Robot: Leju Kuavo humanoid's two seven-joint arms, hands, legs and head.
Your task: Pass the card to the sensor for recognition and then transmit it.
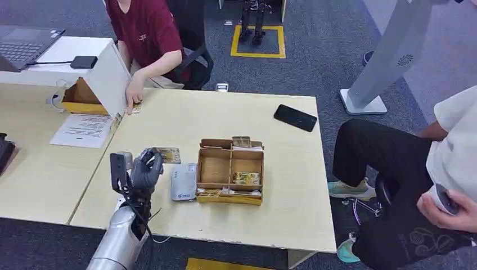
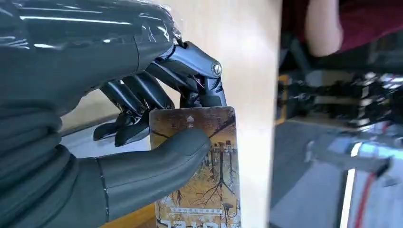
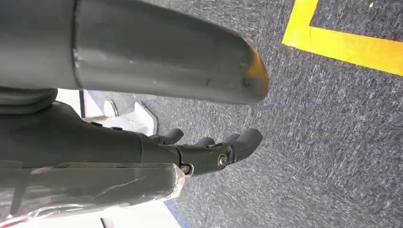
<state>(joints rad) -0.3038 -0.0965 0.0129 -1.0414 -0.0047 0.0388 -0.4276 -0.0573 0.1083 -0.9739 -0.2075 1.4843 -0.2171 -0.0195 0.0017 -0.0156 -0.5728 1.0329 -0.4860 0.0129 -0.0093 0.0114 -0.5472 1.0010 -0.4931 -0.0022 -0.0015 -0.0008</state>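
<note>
The counter (image 1: 169,121) carries a box (image 1: 230,170) and, just left of it, the sensor (image 1: 184,182); the left hand (image 1: 146,169) pinches the card (image 2: 204,166) beside the sensor, likely for scanning; the right hand (image 3: 214,147) hangs with nothing in it, fingers loosely apart

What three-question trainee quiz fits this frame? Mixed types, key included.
1. True or false: the left hand pinches the card.
2. The white sensor lies on which side of the cardboard box, as the head view shows it: A left, B right, C inside?
3. What lies near the table's far right corner?

Key: 1 true. 2 A. 3 A black phone.
</note>
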